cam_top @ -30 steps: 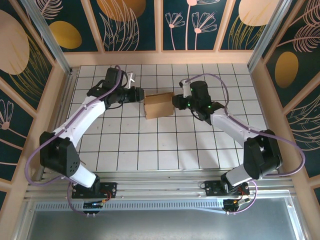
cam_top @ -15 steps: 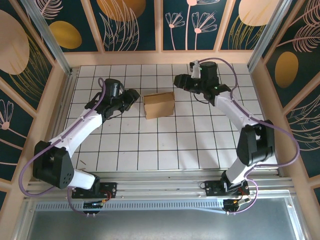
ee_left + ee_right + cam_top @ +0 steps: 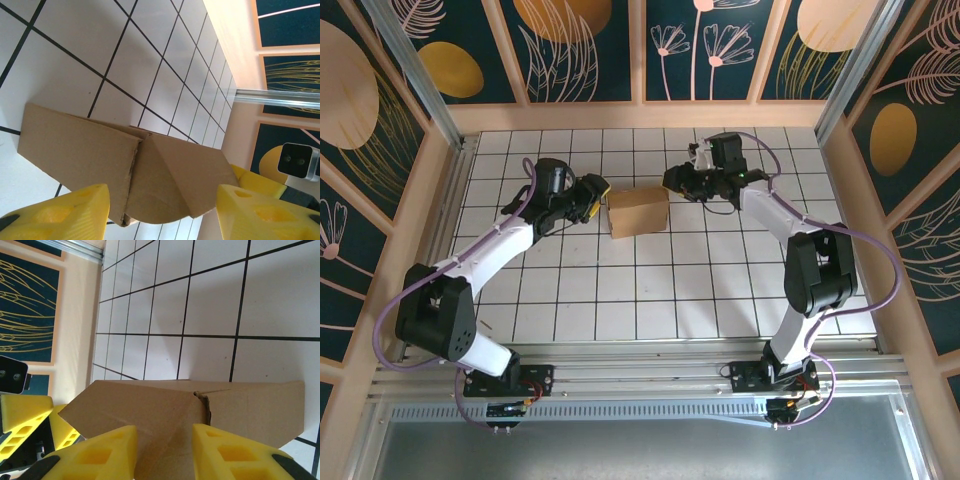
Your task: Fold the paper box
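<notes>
Starting nearest the arm bases: the white tiled tabletop (image 3: 620, 290) runs up to the paper box (image 3: 638, 210), which sits about mid-tabletop.

The box looks mostly formed, squarish and closed on top. An angled flap and a seam show at each end (clearest from the wrist cameras).

The left gripper (image 3: 594, 191) is just beside the box's left end. Its yellow pads stand well apart, straddling that end without touching it.

The right gripper (image 3: 673, 182) is at the box's far-right corner, pads a little apart, nothing clamped.

Step in hand, by my read: tucking and squaring the end flaps. The next move likely calls for even inward pressure on both ends, so the box doesn't slide.
</notes>
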